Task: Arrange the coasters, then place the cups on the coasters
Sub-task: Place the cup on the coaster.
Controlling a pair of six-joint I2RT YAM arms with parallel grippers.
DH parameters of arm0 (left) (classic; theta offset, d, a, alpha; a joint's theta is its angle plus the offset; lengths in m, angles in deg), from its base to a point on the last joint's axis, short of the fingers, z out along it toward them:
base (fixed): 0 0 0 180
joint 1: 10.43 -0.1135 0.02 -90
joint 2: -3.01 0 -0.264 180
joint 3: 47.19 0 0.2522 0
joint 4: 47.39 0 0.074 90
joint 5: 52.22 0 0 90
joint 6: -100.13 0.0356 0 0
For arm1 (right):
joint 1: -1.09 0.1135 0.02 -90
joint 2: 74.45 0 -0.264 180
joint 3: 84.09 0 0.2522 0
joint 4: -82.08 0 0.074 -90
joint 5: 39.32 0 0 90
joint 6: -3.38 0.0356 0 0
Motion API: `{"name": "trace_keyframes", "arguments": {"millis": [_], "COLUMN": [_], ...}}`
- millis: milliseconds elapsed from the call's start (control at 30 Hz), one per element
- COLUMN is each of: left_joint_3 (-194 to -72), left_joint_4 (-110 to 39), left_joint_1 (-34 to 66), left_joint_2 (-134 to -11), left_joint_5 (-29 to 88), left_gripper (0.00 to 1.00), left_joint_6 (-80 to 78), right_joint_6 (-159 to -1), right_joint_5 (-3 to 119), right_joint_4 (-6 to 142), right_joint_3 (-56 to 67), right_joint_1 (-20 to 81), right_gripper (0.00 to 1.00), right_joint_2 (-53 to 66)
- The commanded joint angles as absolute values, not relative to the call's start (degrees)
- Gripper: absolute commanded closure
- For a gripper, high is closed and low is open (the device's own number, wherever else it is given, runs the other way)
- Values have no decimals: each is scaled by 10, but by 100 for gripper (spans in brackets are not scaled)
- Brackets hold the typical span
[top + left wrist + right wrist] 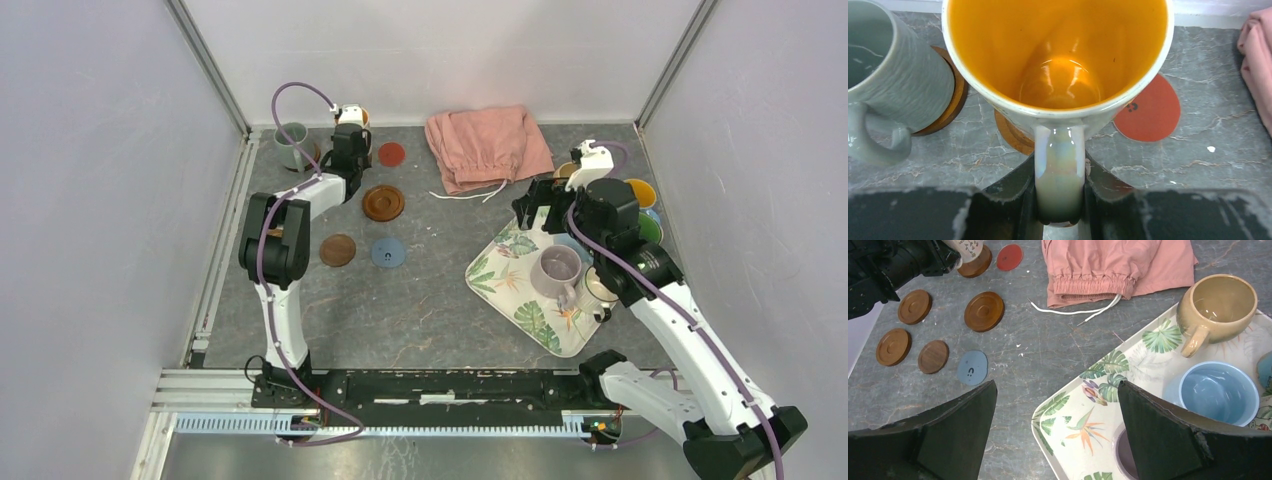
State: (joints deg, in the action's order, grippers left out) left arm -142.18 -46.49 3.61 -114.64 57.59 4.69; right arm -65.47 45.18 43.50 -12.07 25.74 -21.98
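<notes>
Orange-lined mug over a brown coaster, handle clamped in the left end effector to seat it; right end effector, jaws apart, above the tray, lower right.

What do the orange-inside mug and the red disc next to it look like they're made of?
The orange-inside mug: glazed ceramic by the look; bright reflections inside, pearly sheen on the handle. The red coaster: thin, flat and matte with a small printed mark; perhaps silicone or felt, the look leaves it open.
</notes>
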Motion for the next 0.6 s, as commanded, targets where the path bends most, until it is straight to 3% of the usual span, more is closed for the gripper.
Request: {"name": "trace_keyframes", "arguments": {"millis": [0, 567], "left_joint_3": [-1486, -1494], "left_joint_4": [-563, -559], "left_joint_1": [18, -3], "left_joint_2": [-1159, -1197], "left_joint_5": [543, 529], "left_gripper": [98, 98], "left_joint_6": [76, 55], "right_joint_6": [-658, -652], "right_joint_5": [463, 478], "right_joint_4": [439, 440], "right_joint_3": [-99, -97], "right_joint_1": [256, 257], "right_gripper": [2, 2], "right_joint_2": [-214, -195]}}
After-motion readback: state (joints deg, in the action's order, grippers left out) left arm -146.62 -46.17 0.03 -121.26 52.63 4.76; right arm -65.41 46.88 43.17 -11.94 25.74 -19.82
